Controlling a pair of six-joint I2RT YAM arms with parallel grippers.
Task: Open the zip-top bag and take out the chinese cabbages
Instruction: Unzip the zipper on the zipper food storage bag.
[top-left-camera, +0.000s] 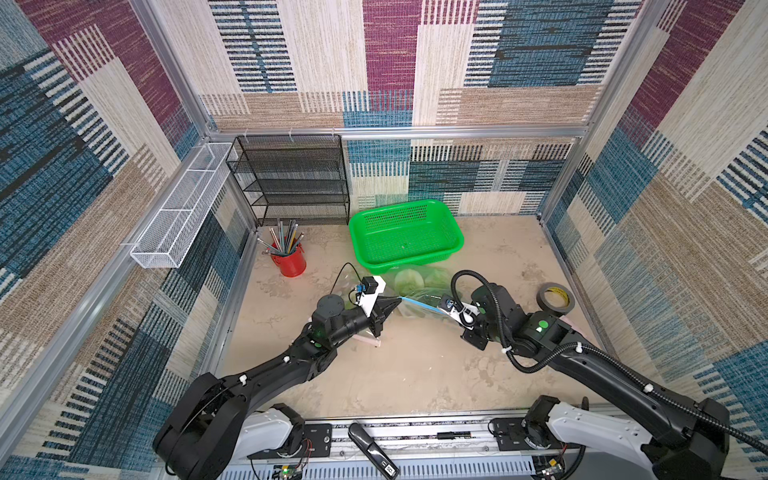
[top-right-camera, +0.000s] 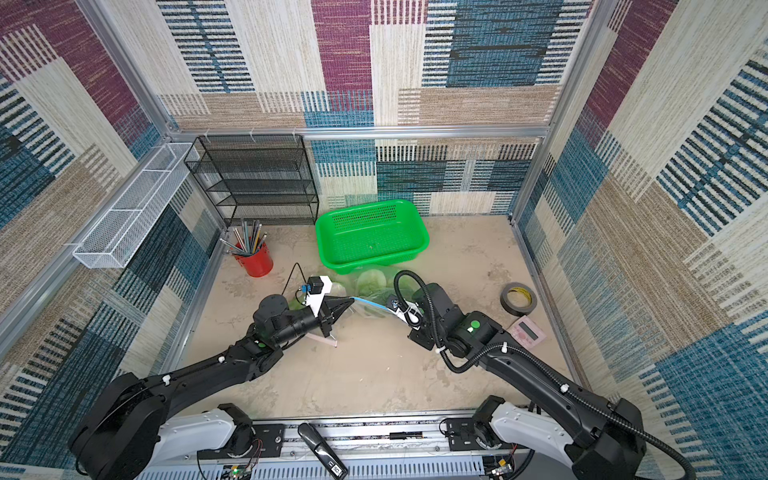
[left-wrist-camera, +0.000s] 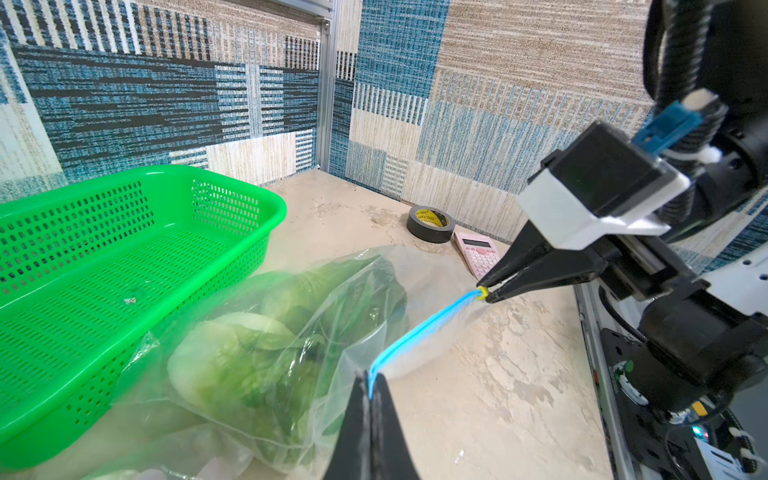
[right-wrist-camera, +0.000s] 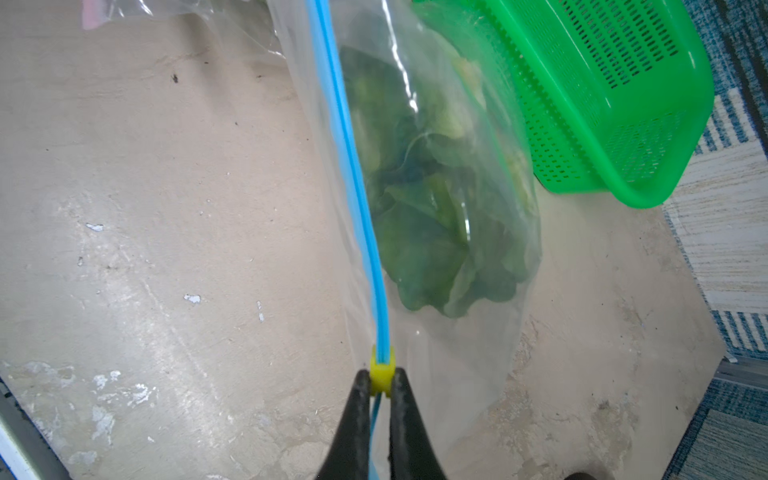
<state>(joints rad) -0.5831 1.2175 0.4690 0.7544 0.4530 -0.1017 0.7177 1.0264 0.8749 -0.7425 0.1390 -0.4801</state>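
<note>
**Clear bag of cabbages, zip edge stretched straight**

I see the zip-top bag (left-wrist-camera: 357, 286), clear crinkled plastic, resting on the table (top-left-camera: 415, 365) just beside the green basket (top-left-camera: 390, 212). Its blue zip strip (left-wrist-camera: 419, 328) runs straight and taut, raised above the surface, with a yellow slider (right-wrist-camera: 381, 376) at one end. Inside, the chinese cabbages (left-wrist-camera: 232, 361) lie bunched together: one pale whitish head in front, darker crinkly green leaves behind. I cannot count the heads through the plastic
</note>
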